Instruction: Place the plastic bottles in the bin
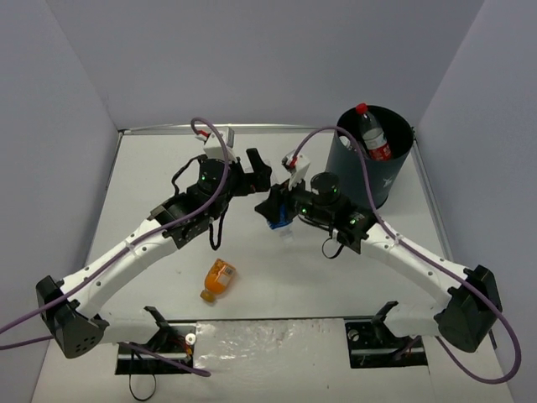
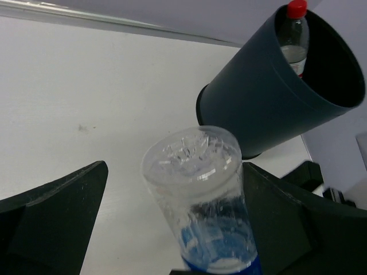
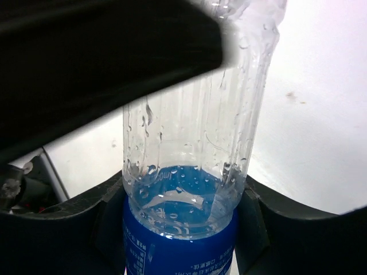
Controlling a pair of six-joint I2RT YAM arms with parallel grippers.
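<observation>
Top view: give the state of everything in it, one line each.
Blue bottle: gripped by the right gripper.
Orange bottle: lying on its side, loose.
Red-capped bottle: standing in the bin.
Bin: upright, open-topped.
Left gripper: jaws open, astride the blue bottle.
Right gripper: jaws shut on the blue bottle.

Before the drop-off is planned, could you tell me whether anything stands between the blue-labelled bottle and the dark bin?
Nothing visible does: only bare table lies between the clear blue-labelled plastic bottle, gripped by the right hand, and the tall dark cylindrical bin. A red-capped bottle leans inside, its opening mostly free.
</observation>
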